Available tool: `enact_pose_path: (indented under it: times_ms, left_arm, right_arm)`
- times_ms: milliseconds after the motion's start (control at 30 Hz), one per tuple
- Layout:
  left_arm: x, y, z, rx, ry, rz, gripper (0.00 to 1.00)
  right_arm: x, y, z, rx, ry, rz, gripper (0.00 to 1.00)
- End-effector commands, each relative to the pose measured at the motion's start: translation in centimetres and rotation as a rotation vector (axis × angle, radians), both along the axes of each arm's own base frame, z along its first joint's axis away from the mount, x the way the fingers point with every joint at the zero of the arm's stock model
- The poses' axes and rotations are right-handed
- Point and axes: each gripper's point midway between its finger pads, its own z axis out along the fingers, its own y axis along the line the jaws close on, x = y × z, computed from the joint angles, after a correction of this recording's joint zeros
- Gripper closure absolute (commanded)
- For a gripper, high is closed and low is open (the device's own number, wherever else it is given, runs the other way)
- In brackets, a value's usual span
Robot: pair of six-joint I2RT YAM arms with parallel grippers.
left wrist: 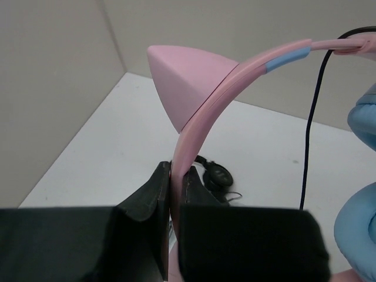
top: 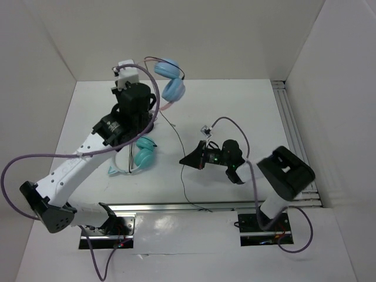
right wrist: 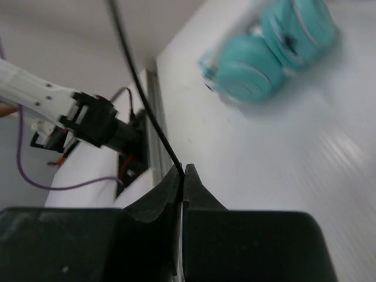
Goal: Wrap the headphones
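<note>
Two grips: with left gripper (left wrist: 176, 179) we clamped headphones (left wrist: 235, 76) by pink headband, aloft beyond teal headphones (top: 144, 151); right gripper (right wrist: 182, 176) pinched black cable (right wrist: 138, 88) right of them, strung out for winding, we judged.

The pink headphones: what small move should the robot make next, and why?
Probably the right hand should carry the cable toward the headband to begin a first loop. The left hand is shut on the headband, holding the headphones up, and the right hand pinches the cable away from them, with no loop visible yet.
</note>
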Motion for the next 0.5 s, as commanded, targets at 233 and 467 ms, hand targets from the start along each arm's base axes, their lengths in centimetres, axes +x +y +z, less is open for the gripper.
enact_pose_path:
  times_ms: [233,467]
  left_arm:
    - [6.7,3.7,1.4,-0.157,-0.079,0.157,1.00]
    - [8.1,5.3,-0.7,-0.097,-0.017,0.179,1.00]
  right_arm:
    - [1.5,3.0,13.2,-0.114,-0.403,-0.116,1.00]
    - [1.7,2.3,19.3,-0.148,-0.527,-0.166,1.00]
